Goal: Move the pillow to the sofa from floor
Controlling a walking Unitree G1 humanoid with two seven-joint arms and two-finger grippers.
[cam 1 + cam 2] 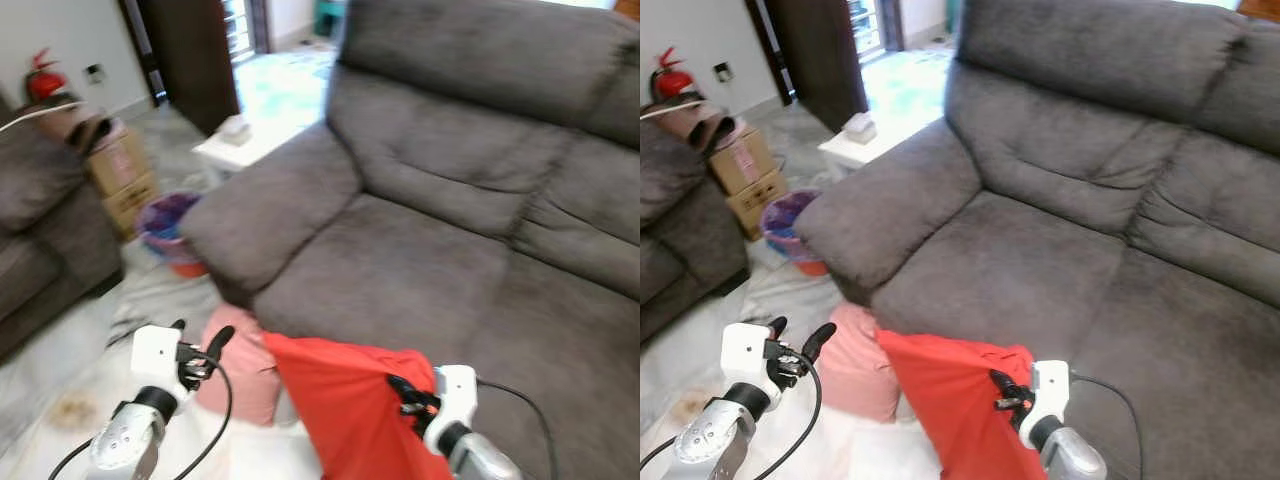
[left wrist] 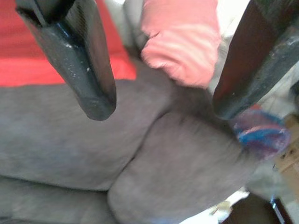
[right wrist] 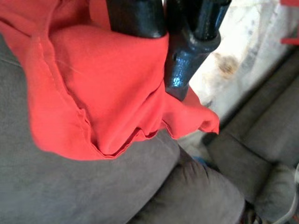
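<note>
Now, from the robot's left across to its right:
Second sofa (image 1: 40, 220): lying along the far left edge, with an open strip of floor (image 1: 60, 370) between it and the big sofa.
Cardboard boxes (image 1: 122, 175): standing stacked beside it, near a purple bin (image 1: 165, 225) that is sitting just beside the big sofa's armrest.
Left hand (image 1: 197, 347): hovering over the floor, its fingers spread apart and gripping nothing.
Pink pillow (image 1: 235, 375): lying on the floor against the sofa's front edge, just beside the left hand and clear of the red one.
Red pillow (image 1: 350, 410): hanging at the front edge of the seat, its upper part overlapping the cushion.
Right hand (image 1: 410, 395): clamping together on the red pillow's cloth, as the right wrist view is showing.
Grey sofa (image 1: 450, 230): stretching to the right, its seat (image 1: 400, 280) offering wide open room beyond the pillow.
</note>
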